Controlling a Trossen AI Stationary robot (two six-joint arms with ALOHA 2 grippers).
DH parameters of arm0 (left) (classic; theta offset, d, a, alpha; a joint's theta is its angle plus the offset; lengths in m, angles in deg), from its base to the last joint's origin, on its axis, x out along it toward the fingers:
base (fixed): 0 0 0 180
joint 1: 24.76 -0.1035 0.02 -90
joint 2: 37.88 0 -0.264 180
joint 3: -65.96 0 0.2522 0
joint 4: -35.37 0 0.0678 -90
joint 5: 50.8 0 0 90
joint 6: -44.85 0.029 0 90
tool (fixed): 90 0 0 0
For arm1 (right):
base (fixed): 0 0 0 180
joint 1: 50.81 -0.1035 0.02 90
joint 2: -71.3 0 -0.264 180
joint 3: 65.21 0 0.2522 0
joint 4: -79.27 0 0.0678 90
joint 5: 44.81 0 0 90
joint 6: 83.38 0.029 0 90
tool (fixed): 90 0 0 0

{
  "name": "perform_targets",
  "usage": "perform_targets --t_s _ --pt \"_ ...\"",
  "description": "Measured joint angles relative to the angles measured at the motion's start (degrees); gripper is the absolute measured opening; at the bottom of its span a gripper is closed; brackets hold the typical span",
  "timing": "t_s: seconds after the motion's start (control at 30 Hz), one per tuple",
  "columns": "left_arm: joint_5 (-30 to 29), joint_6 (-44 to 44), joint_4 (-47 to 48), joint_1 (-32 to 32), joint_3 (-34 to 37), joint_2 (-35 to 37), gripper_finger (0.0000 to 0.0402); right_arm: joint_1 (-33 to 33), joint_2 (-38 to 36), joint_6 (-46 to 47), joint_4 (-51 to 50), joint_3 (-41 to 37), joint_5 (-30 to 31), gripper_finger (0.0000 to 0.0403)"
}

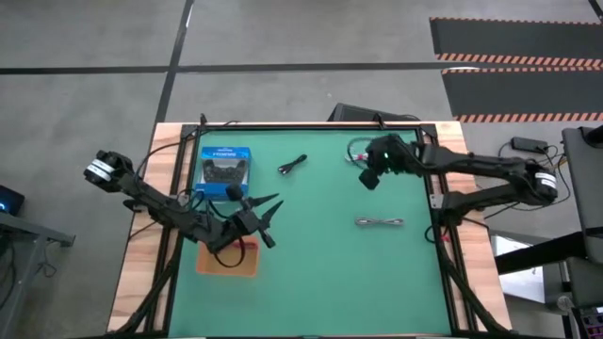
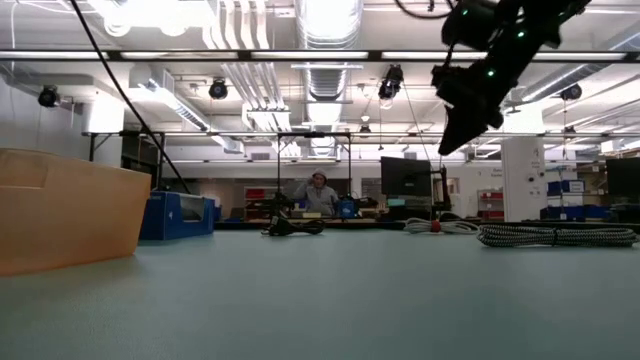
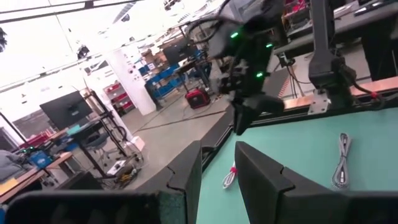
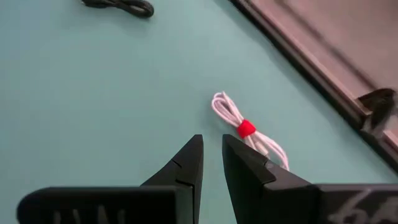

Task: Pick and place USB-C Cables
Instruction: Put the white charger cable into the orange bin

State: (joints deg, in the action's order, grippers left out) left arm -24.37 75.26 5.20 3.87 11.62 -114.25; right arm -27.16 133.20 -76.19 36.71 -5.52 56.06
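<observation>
The right pincer is seen with its fingers slightly apart and nothing between them, held above the green bench just short of the white cable, a small bundle bound by a red tie. The step in hand is judged to be the approach to this cable, with no grasp made yet. For the next move, a descent over the red tie and a wider opening are likely to be called for, so that the bundle is straddled before closing.

The grey cable is found mid-bench on the right, and the black cable near the far edge beside the blue controller box.

The left pincer is held open and empty by the orange tray, where the cables are presumably to be placed.
</observation>
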Motion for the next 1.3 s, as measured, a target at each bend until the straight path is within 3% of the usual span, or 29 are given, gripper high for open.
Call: perform_targets --t_s 0.13,0.37,0.63,1.07,1.3 --pt "0.0 0.0 -0.03 0.14 0.0 0.03 0.0082 6.51 4.06 -4.22 -1.39 2.87 -7.21 0.0052" --pt "-0.16 0.02 0.93 0.36 0.0 0.03 0.0082 15.18 12.15 -12.09 -3.13 6.35 -11.51 0.0052" --pt "-2.29 0.02 1.19 0.39 0.0 0.03 0.0082 21.28 20.96 -22.93 -4.92 9.87 -23.01 0.0059" --pt "-2.84 0.01 3.15 0.73 0.11 0.03 0.0082 21.78 25.34 -36.8 -8.22 13.55 -19.44 0.0197" --pt "-2.91 0.02 3.05 0.71 0.11 0.03 0.0082 21.78 25.73 -39.83 -5.63 11.85 -18.22 0.0223"
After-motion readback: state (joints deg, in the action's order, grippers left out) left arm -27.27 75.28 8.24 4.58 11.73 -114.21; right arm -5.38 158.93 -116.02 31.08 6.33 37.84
